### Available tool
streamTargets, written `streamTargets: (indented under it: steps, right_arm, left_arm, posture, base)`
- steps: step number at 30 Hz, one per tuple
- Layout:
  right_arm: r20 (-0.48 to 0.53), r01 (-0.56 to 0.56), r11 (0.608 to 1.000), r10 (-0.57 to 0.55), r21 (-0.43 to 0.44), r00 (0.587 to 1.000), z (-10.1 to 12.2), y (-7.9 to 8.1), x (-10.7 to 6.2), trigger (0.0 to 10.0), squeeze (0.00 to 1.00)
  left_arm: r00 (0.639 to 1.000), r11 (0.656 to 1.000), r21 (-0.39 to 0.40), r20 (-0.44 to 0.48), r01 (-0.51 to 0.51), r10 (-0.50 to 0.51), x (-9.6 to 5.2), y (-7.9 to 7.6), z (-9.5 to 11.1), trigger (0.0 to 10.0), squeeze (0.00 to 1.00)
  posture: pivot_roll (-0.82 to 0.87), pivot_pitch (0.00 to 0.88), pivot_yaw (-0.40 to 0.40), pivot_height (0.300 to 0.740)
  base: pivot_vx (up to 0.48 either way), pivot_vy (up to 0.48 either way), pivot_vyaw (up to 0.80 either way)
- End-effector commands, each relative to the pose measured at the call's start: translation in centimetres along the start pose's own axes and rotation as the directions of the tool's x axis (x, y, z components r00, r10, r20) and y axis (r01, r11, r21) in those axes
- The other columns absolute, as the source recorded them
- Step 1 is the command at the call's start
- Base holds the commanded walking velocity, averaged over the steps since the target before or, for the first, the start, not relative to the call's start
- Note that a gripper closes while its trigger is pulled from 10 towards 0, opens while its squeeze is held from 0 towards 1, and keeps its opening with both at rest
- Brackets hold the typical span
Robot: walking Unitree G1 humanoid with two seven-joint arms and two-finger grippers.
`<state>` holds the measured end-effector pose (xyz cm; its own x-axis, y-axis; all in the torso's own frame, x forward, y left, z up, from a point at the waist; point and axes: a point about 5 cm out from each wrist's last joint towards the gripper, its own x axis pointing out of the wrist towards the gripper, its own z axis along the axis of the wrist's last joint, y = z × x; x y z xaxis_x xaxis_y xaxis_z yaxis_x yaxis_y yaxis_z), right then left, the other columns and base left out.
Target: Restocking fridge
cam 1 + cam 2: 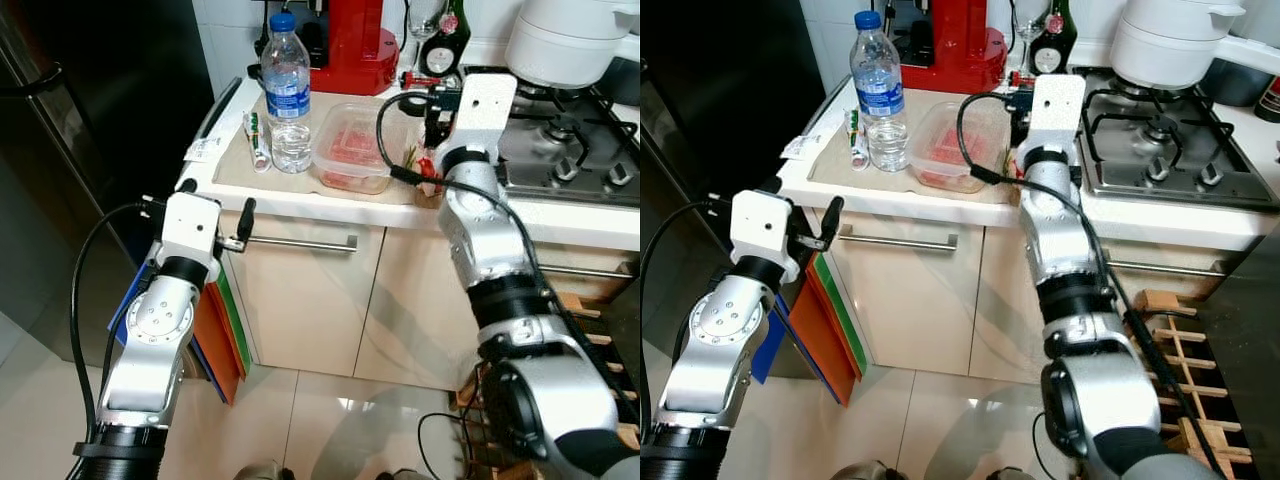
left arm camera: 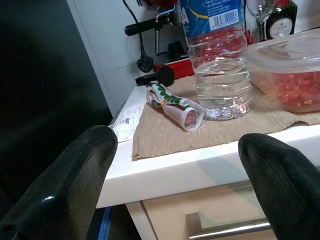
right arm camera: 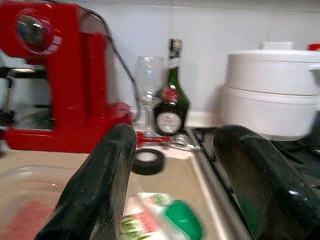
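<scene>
A clear water bottle [image 1: 287, 95] with a blue cap stands on a beige mat [image 1: 240, 165] on the counter. Beside it are a small wrapped tube [image 1: 256, 140] and a clear lidded box of red food [image 1: 352, 148]. My left gripper [image 1: 244, 222] is open and holds nothing. It hovers at the counter's front corner, in front of the tube [image 2: 175, 105]. My right gripper [image 3: 172, 175] is open over the counter edge, just above a red and green packet [image 3: 167, 222] right of the box. The dark fridge [image 1: 90, 110] stands on the left.
A red coffee machine [image 1: 355, 45], a wine glass [image 3: 148, 80], a dark bottle [image 1: 445, 40] and a roll of black tape [image 3: 148, 161] stand at the back. A white pot [image 1: 565, 40] sits on the gas hob [image 1: 570, 150]. Coloured boards [image 1: 225, 335] lean by the cabinet.
</scene>
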<state>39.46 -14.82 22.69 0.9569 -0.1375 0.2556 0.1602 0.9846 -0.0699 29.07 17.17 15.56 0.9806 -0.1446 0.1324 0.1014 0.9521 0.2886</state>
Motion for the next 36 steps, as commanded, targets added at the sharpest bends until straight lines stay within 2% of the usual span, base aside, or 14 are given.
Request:
streamTargets:
  steps: [1, 7, 13, 21, 33, 36]
  right_arm:
    - [-0.031, 0.017, 1.000, -0.016, 0.015, 0.999, 0.0, -0.6, 0.6, 10.0, 0.00]
    - [-0.081, 0.023, 0.998, -0.018, 0.057, 0.997, -0.4, -1.0, 1.0, 10.0, 0.00]
    - [-0.093, -0.010, 0.995, 0.019, 0.096, 0.996, -0.1, -0.5, 1.4, 10.0, 0.00]
    - [-0.101, -0.036, 0.993, 0.047, 0.114, 0.994, 0.0, -0.1, 1.6, 10.0, 0.00]
    - [-0.207, -0.057, 0.993, 0.078, 0.107, 0.975, -1.2, 0.2, 1.6, 10.0, 0.00]
    - [-0.227, -0.058, 0.990, 0.087, 0.132, 0.970, -1.4, 0.3, 1.6, 10.0, 0.00]
  left_arm:
    - [1.000, 1.000, 0.005, 0.007, 0.012, -0.012, -0.1, -0.1, 0.4, 10.0, 0.00]
    - [1.000, 1.000, 0.002, 0.005, 0.019, -0.019, 0.0, -0.3, 0.4, 10.0, 0.00]
    - [1.000, 1.000, -0.002, 0.008, 0.018, -0.018, 0.1, -0.4, 0.6, 10.0, 0.00]
    - [1.000, 1.000, -0.004, 0.007, 0.015, -0.015, 0.1, -0.5, 0.6, 10.0, 0.00]
    - [1.000, 1.000, -0.010, 0.005, 0.011, -0.011, 0.1, -0.6, 0.6, 10.0, 0.00]
    - [1.000, 1.000, -0.013, 0.004, 0.010, -0.010, 0.2, -0.7, 0.6, 10.0, 0.00]
  posture:
    - [0.13, 0.000, 0.047, 0.740]
    - [0.12, 0.000, 0.045, 0.740]
    - [0.13, 0.000, 0.041, 0.740]
    - [0.13, 0.000, 0.040, 0.740]
    - [0.12, 0.000, 0.036, 0.740]
    - [0.12, 0.000, 0.035, 0.740]
  base:
    - [0.000, 0.000, 0.00]
    - [0.000, 0.000, 0.00]
    - [0.000, 0.000, 0.00]
    - [0.000, 0.000, 0.00]
    - [0.000, 0.000, 0.00]
    - [0.000, 0.000, 0.00]
